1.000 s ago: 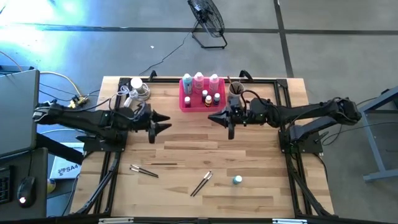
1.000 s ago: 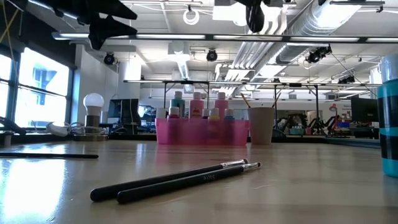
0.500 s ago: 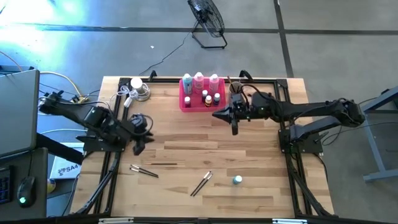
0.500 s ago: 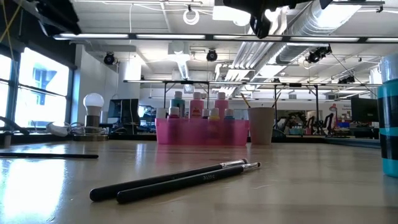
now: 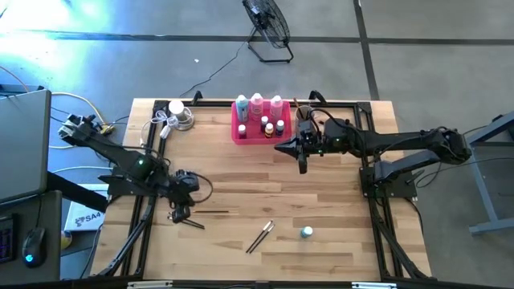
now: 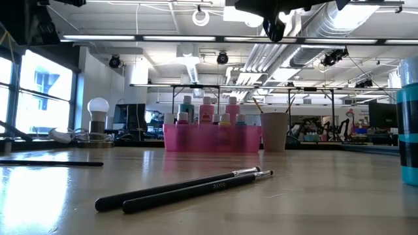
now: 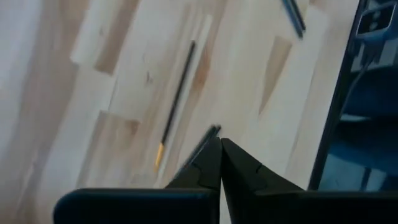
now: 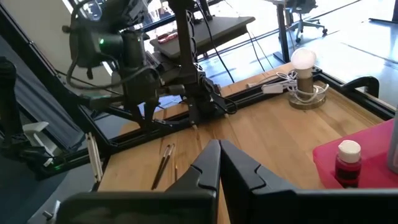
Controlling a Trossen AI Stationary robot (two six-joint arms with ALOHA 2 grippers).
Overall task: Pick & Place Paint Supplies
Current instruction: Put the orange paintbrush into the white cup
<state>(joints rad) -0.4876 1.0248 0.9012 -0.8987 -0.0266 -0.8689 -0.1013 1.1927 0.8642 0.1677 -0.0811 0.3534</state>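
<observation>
Three tall white-capped bottles and several tiny bottles stand in the pink tray [image 5: 259, 132] at the far middle, beside a beige cup [image 5: 303, 117]. On the table lie a pair of paintbrushes [image 5: 186, 220], a single thin brush [image 5: 213, 211], another pair [image 5: 259, 237] and a tiny teal bottle [image 5: 306, 232]. My left gripper [image 5: 180, 214] hangs shut and empty, pointing down well above the left pair of brushes [image 7: 200, 147]. My right gripper [image 5: 278, 149] hovers shut and empty in front of the tray.
A bulb lamp on a base [image 5: 177, 111] with a coiled white cable sits at the far left corner. A black metal frame [image 5: 365, 160] runs along the table's sides. Bare wood lies between the brushes and the tray. A fan [image 5: 267, 24] stands on the floor beyond.
My left gripper has swung from the table's left middle toward the near edge and a little left, tipped from about level to pointing steeply down, and shut, ending over the left pair of brushes. Nothing on the table has moved.
</observation>
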